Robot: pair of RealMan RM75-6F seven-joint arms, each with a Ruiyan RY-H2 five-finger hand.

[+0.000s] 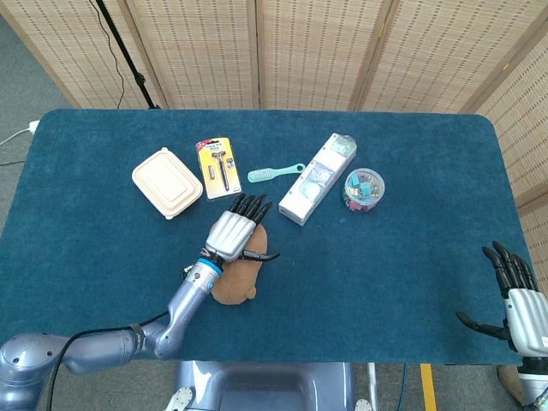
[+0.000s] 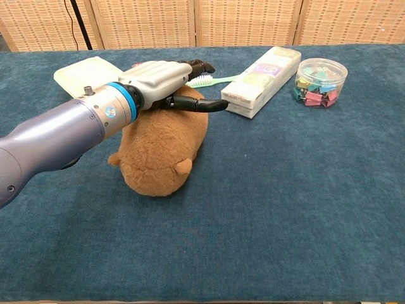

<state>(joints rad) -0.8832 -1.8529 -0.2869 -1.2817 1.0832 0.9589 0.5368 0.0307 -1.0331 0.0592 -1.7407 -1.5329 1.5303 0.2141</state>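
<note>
A brown plush toy (image 1: 238, 280) (image 2: 161, 149) lies on the blue table. My left hand (image 1: 233, 231) (image 2: 166, 79) stretches flat over the plush's far end, fingers straight and apart, thumb pointing right. It holds nothing, and whether the palm touches the plush is unclear. The fingertips reach toward a green brush (image 1: 274, 174) (image 2: 212, 80). My right hand (image 1: 518, 300) shows only in the head view, off the table's near right corner, with its fingers spread and nothing in it.
A beige lidded box (image 1: 167, 182) (image 2: 85, 68) and a razor pack (image 1: 219, 168) lie at the far left. A long white box (image 1: 318, 179) (image 2: 261, 80) and a clear tub of coloured clips (image 1: 364, 189) (image 2: 320, 81) sit at the far right.
</note>
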